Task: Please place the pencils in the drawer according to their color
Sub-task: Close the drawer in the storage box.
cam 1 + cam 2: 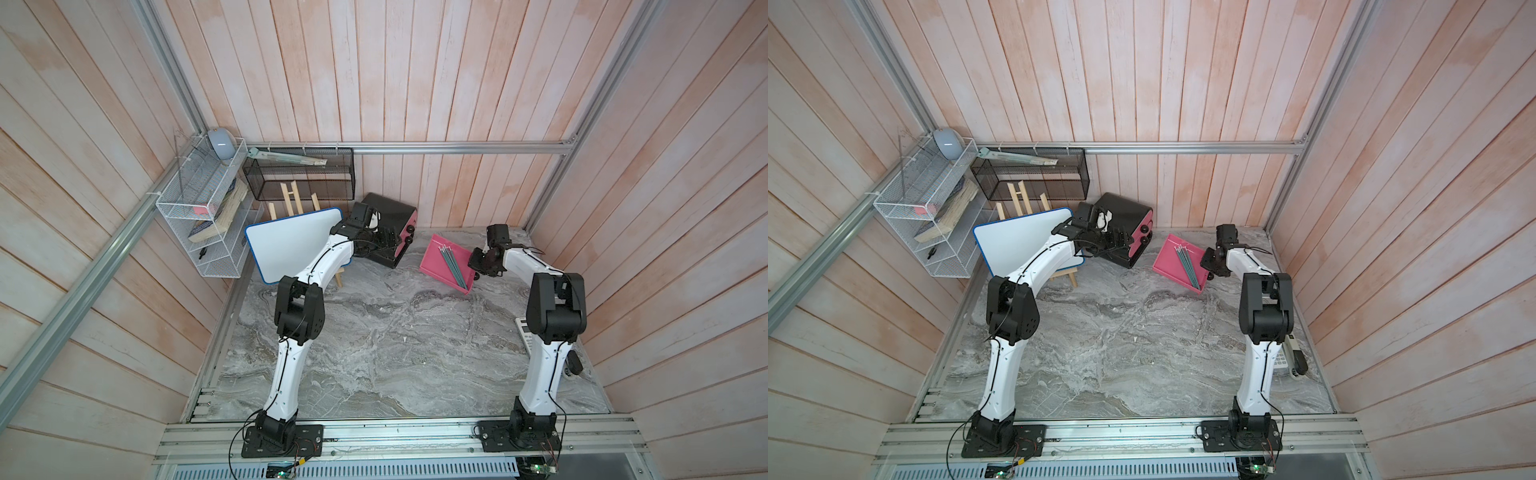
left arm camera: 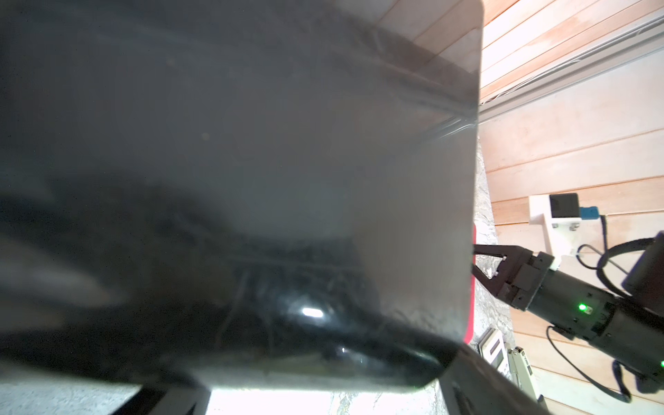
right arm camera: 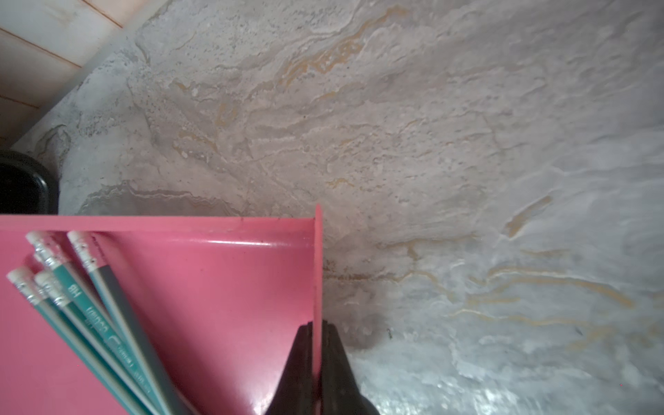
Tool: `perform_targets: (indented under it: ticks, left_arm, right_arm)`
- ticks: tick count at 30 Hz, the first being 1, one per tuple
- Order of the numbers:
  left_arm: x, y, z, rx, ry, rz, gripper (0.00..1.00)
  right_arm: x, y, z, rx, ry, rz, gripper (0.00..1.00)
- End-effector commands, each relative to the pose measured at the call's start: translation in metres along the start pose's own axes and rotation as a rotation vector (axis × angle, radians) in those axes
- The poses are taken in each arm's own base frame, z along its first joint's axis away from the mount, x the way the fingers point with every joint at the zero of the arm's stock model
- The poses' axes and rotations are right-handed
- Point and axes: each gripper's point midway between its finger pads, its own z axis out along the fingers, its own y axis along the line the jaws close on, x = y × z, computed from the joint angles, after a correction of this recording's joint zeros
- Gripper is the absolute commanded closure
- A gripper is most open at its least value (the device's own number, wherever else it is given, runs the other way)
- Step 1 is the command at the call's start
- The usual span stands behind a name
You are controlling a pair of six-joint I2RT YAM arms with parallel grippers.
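A pink drawer tray (image 1: 436, 266) (image 1: 1168, 259) (image 3: 233, 305) lies out on the marble table at the back right. Several teal-green pencils (image 1: 454, 266) (image 1: 1187, 266) (image 3: 107, 323) lie in it, erasers toward the back wall. My right gripper (image 1: 473, 269) (image 1: 1205, 266) (image 3: 316, 330) is shut on the tray's thin side wall. The black cabinet of the drawer (image 1: 395, 212) (image 1: 1125, 208) (image 2: 251, 143) stands tilted at the back, showing two pink fronts with black knobs (image 1: 411, 228). My left gripper (image 1: 388, 243) (image 1: 1121, 241) (image 2: 327, 377) is wide open at the cabinet's rounded edge, gripping nothing.
A whiteboard on a wooden easel (image 1: 295, 241) stands left of the cabinet. A white wire shelf (image 1: 199, 224) and a black mesh basket (image 1: 299, 174) hang on the back left walls. A calculator (image 1: 523, 328) and a stapler (image 1: 1298, 357) lie by the right arm's elbow.
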Motion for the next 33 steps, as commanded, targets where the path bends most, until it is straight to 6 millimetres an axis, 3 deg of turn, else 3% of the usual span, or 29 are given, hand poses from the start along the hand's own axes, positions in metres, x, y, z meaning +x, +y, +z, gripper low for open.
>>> perform_targets:
  ticks: [1,9,19,26,33]
  left_arm:
    - [-0.002,-0.011,-0.003,0.035,-0.011,0.024,0.00]
    - [0.007,-0.023,0.005,0.069,0.013,0.033,0.00]
    - [0.018,-0.041,0.011,0.105,0.035,0.050,0.00]
    - [0.002,-0.051,-0.011,0.095,-0.026,0.065,0.00]
    - [-0.024,-0.045,-0.040,0.043,-0.117,0.045,0.00]
  right_arm:
    - [-0.026,0.005,-0.026,0.026,-0.064,0.001,1.00]
    - [-0.039,0.006,-0.025,0.112,-0.098,-0.011,1.00]
    - [-0.033,0.017,-0.004,0.135,-0.053,-0.021,1.00]
    - [-0.031,0.032,0.006,0.142,-0.030,-0.043,1.00]
    - [-0.022,0.042,0.020,0.154,0.014,-0.038,1.00]
